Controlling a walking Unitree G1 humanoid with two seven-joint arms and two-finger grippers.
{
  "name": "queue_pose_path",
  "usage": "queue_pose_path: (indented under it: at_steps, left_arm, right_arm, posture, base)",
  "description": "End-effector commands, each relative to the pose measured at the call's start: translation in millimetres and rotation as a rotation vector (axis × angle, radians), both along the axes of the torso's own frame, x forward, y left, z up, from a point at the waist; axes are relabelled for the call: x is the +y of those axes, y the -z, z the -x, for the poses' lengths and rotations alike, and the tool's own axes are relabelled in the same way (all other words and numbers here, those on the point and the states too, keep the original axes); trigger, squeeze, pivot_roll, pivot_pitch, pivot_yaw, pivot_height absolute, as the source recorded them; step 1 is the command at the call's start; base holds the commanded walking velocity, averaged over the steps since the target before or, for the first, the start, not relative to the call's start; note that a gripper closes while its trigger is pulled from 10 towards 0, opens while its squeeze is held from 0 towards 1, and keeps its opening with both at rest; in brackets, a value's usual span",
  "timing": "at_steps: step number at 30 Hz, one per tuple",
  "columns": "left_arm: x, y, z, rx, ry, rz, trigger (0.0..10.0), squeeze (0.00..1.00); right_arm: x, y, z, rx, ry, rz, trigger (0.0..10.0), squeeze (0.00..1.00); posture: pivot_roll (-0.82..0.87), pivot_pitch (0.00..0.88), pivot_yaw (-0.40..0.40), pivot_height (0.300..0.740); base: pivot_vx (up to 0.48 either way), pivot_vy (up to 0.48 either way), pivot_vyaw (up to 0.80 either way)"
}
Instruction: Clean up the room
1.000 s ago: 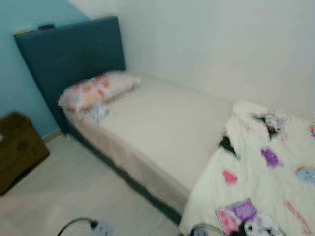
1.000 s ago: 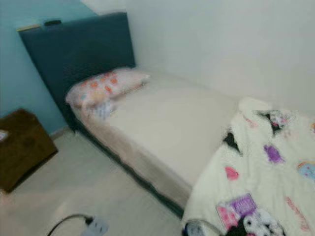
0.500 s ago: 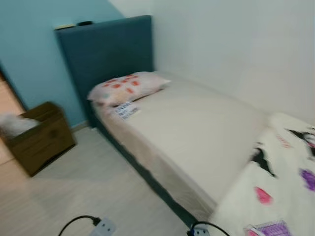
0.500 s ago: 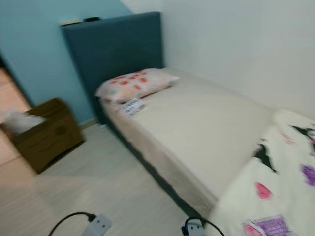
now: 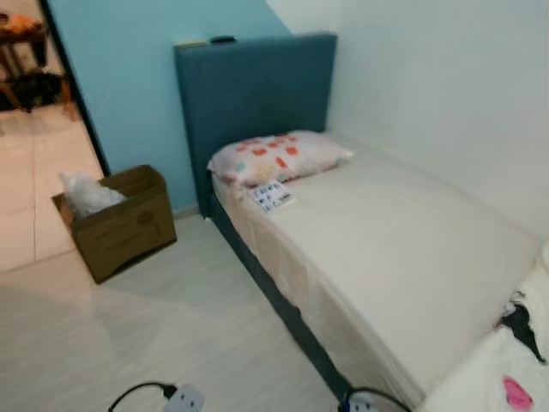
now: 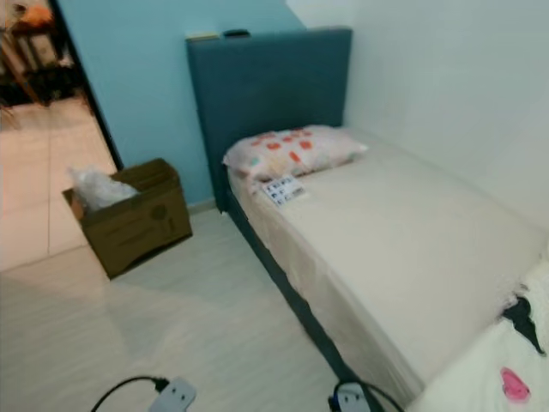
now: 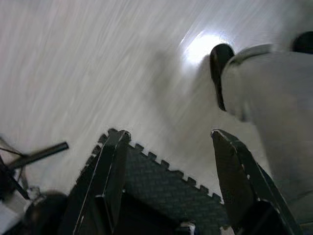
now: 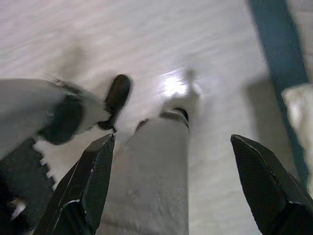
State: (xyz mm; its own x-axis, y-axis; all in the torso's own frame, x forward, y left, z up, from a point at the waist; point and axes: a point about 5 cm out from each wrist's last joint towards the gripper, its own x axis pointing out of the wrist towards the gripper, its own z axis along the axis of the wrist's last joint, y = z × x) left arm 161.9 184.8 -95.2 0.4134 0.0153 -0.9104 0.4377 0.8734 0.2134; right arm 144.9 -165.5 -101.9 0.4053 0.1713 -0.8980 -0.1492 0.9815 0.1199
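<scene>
A single bed with a teal headboard runs along the white wall. A flowered pillow lies at its head, with a small printed card on the sheet just in front of it. A cartoon-print blanket is bunched at the bed's near right end. My left gripper hangs open over the pale floor and a dark foam mat. My right gripper also hangs open above the floor, holding nothing.
A cardboard box holding a white plastic bag stands on the floor left of the bed, by a doorway. The two white pieces with black cables low in the head view are parts of my own arms.
The camera has swung left: the bed and blanket slid to the right of the picture, and the box and doorway came into view. Nothing in the room itself moved.
</scene>
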Motion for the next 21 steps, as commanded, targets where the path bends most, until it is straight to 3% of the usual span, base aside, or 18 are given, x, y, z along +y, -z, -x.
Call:
queue_pose_path:
  at_steps: [1,6,9,21]
  left_arm:
    - [-2.6,2.1,4.4,0.013,-0.015,0.007,10.0,0.0]
    - [-1.6,5.0,12.2,0.033,-0.035,0.01,10.0,0.0]
    - [-1.7,6.1,15.1,0.045,-0.039,0.017,10.0,0.0]
    - [2.2,7.2,19.4,0.056,-0.05,0.015,10.0,0.0]
  right_arm:
    - [-3.8,0.1,0.7,0.011,-0.008,0.014,10.0,0.0]
    - [-3.0,-0.2,-0.4,0.007,-0.012,0.018,10.0,0.0]
    - [-5.6,0.0,-0.3,0.005,0.008,0.047,10.0,0.0]
    - [-10.7,1.5,4.7,0.02,0.009,0.068,10.0,0.0]
  posture:
    - [0.06,0.0,-0.063,0.697]
    - [0.06,0.0,-0.064,0.697]
    - [0.05,0.0,-0.062,0.697]
    - [0.05,0.0,-0.048,0.697]
  base:
    - [0.0,0.0,0.64]
    - [0.0,0.0,0.64]
    - [0.0,0.0,0.0]
    - [0.0,-0.333,0.0]
